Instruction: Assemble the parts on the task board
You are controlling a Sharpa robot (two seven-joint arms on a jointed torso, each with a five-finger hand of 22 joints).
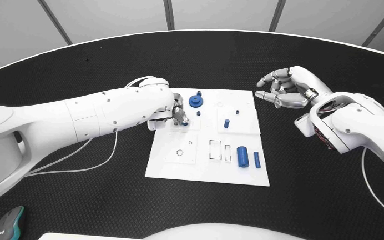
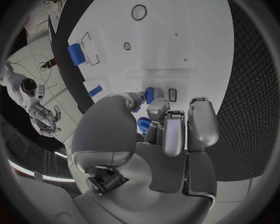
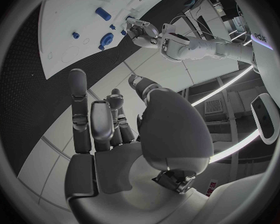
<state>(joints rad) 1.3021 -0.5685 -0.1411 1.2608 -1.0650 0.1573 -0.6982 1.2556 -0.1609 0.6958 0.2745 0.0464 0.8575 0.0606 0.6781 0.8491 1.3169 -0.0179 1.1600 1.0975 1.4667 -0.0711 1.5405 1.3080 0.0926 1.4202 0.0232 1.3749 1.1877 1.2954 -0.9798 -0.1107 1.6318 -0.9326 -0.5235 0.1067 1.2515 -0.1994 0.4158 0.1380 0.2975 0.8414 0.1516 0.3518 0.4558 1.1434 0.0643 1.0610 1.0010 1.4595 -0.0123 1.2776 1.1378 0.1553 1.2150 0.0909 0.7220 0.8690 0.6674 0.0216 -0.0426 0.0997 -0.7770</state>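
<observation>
**Left hand pinching a blue part over the task board; right hand idling beside it**

Left hand point(image 1: 173, 113) reaching over the left part of the task board point(image 1: 206, 170), fingers curled inward and pinching a small blue part point(image 1: 185, 121) at the fingertips point(image 2: 157, 107); in the left wrist view, blue showing between thumb and fingers, just above the white plate. Whether the part is touching the board cannot be told.

Right hand point(image 1: 289, 88) hovering over the black table point(image 1: 96, 62), just beyond the board's far right corner, fingers loosely bent and apart, holding nothing.

Lying or standing on the board: a blue round part point(image 1: 197, 103) at the far edge, just beside the left hand; a small blue peg point(image 1: 226, 123) near the middle; a thick blue cylinder point(image 1: 242, 155) and a thinner blue pin point(image 1: 257, 159) lying side by side toward the near right.
</observation>
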